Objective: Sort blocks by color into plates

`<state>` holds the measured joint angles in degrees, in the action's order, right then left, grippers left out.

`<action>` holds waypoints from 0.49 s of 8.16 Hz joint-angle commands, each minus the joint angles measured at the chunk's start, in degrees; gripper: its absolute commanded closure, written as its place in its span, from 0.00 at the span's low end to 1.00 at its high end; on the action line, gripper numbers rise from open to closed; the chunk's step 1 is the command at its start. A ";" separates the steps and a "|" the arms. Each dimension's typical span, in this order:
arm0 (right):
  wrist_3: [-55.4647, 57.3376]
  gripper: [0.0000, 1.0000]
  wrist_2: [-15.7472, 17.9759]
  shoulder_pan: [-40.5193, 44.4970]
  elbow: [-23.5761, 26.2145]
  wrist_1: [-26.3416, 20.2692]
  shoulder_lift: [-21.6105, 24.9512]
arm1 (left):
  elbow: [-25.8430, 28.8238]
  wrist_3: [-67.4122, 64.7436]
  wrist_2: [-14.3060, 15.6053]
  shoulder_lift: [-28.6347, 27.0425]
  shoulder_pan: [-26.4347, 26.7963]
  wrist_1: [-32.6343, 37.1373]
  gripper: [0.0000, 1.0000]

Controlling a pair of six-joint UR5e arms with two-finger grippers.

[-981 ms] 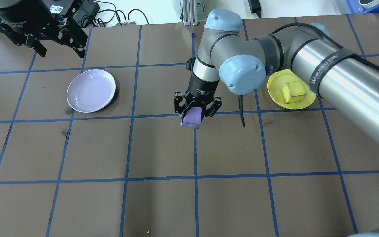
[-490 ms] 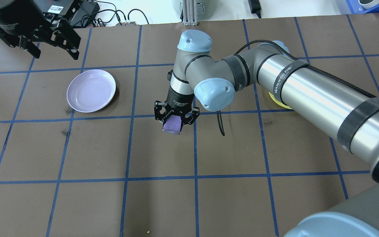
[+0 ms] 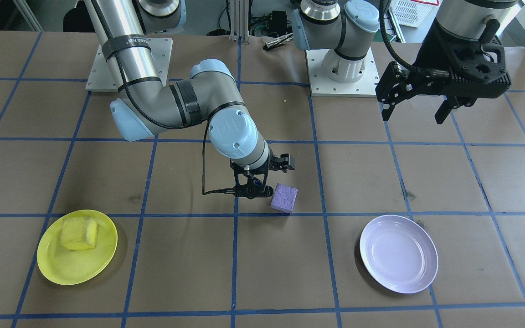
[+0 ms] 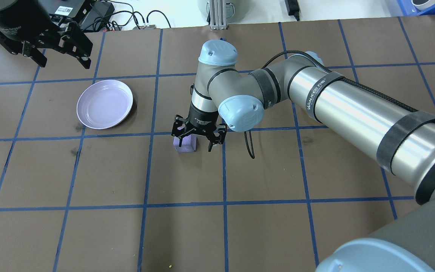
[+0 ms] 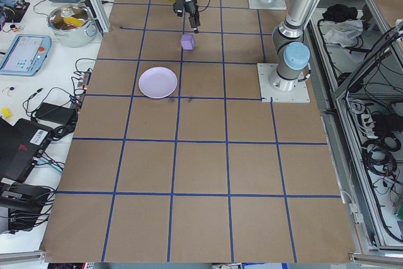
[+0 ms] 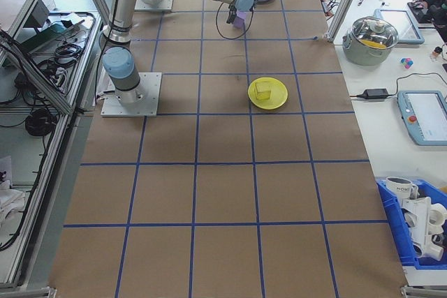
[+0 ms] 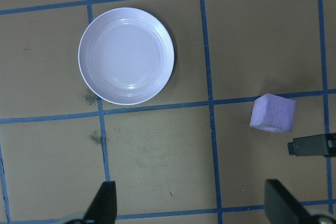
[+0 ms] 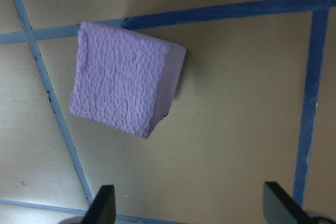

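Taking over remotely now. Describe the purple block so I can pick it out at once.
Start at the right gripper, open near the middle of the brown gridded table. The purple block sits on the paper just under it, beside a blue tape line, short of the lavender plate. It is the only cube outside a plate; the yellow block lies in the yellow plate.

Right gripper [image 4: 196,141] points down at a tilt, fingers spread wide — arm reaching in from 3 o'clock. Left gripper [image 4: 57,56] hangs at 10 o'clock, fingers apart — holding nothing.
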<state>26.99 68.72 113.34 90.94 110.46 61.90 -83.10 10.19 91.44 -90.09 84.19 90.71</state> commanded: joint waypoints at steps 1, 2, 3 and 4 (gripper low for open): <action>-0.44 0.00 0.01 -1.35 -0.68 -0.50 1.99 | -0.04 0.00 -0.03 0.18 0.01 0.00 0.00; -0.97 0.00 0.01 -3.11 -0.68 -0.68 3.22 | -0.04 0.00 -0.03 0.10 0.01 0.00 0.00; -5.32 0.00 0.10 -5.91 -0.77 -2.25 4.62 | 0.13 0.09 -0.03 -0.43 0.36 0.00 0.00; -17.46 0.00 3.32 -9.68 -0.77 -6.44 5.68 | 0.14 2.44 -0.21 -1.22 1.40 0.00 0.00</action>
<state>23.27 68.97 109.09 90.27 108.82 65.47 -83.06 10.38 91.39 -90.30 84.44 90.70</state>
